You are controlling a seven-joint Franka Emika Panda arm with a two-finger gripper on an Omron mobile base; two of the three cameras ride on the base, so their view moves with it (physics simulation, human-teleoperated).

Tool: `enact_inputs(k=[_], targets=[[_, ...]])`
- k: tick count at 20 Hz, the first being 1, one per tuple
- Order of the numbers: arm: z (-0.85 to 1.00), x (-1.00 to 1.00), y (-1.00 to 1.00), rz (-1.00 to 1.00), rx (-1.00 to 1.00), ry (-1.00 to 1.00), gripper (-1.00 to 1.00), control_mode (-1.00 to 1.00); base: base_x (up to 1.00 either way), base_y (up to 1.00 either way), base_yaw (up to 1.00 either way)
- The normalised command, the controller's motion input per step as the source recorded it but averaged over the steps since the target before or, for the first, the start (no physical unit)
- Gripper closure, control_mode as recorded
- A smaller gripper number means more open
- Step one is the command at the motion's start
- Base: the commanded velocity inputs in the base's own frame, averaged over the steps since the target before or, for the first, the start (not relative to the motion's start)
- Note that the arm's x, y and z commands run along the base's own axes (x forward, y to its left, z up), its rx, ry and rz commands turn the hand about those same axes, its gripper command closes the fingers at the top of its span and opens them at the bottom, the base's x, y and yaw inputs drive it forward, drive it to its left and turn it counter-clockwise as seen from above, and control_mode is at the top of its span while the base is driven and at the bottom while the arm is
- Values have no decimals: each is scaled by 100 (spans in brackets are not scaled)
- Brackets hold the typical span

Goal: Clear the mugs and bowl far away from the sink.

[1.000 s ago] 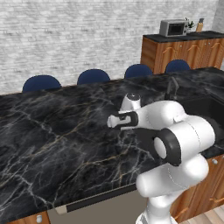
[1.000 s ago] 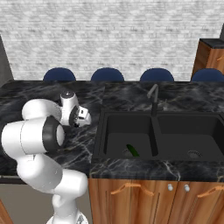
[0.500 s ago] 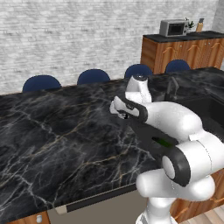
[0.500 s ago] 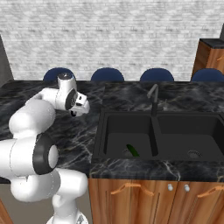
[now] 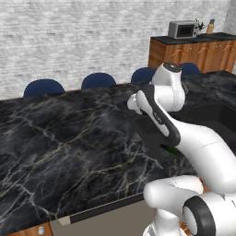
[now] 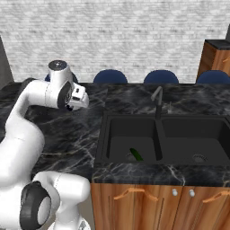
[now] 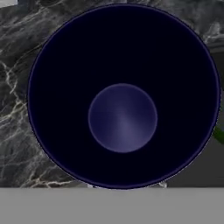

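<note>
Our claw [image 6: 83,102] is closed on a mug [image 7: 122,98], whose dark navy inside fills the hand view from straight above, a paler round bottom at its centre. We hold it raised over the black marble counter [image 5: 64,147], left of the sink [image 6: 161,143]. Something small and green [image 6: 136,155] lies in the sink's left basin. Blue chairs [image 6: 110,77] stand behind the counter.

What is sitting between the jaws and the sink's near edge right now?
Nothing: in the right base view, just a bare stretch of black marble counter runs from the jaws to the sink.
</note>
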Motion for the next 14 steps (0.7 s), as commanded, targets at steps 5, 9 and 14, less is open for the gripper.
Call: enact_inputs(k=[5, 9, 14], targets=[[59, -71, 0, 1, 0, -33, 100, -100, 0, 0, 0], [58, -72, -18, 0, 9, -3, 100, -100, 0, 0, 0], [54, -69, -14, 0, 6, 0, 100, -100, 0, 0, 0]])
